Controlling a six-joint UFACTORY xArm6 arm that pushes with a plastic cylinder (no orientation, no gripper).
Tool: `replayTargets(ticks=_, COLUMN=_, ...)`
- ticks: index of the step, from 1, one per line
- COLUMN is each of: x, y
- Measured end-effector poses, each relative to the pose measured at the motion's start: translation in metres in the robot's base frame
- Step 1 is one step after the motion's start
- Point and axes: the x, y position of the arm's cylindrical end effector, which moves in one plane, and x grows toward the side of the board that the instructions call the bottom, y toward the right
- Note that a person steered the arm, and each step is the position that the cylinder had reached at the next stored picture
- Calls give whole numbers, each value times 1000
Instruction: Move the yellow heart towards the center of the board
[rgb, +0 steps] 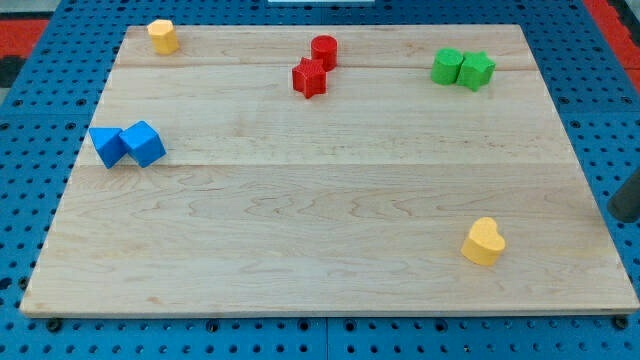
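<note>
In the camera view, the yellow heart (484, 241) is lying near the view's bottom right corner of the wooden board (330, 260), well apart from every other block, so it is needing a push up and toward the view's left to reach the middle. The rod (627, 198) is showing only as a dark stub at the view's right edge, off the board; my tip itself is cut off by the frame, so I cannot tell exactly where it is touching down. Being a bare rod, it is holding nothing. It is sitting to the right of the heart, which I am judging a sensible side to start a leftward shove from.

The other blocks are keeping to the edges: 1 yellow block (163, 36) at the top left, a red cylinder (324, 50) touching a red star (310, 77) at the top centre, 2 green blocks (463, 69) together at the top right, and 2 blue blocks (127, 145) together at the left. None is blocking the heart's path.
</note>
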Motion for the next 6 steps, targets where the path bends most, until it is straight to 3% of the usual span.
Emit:
replayTargets(ticks=1, x=70, y=-53)
replayTargets(ticks=2, x=55, y=-141)
replayTargets(ticks=4, x=-60, y=-179)
replayTargets(ticks=6, x=-1, y=-135)
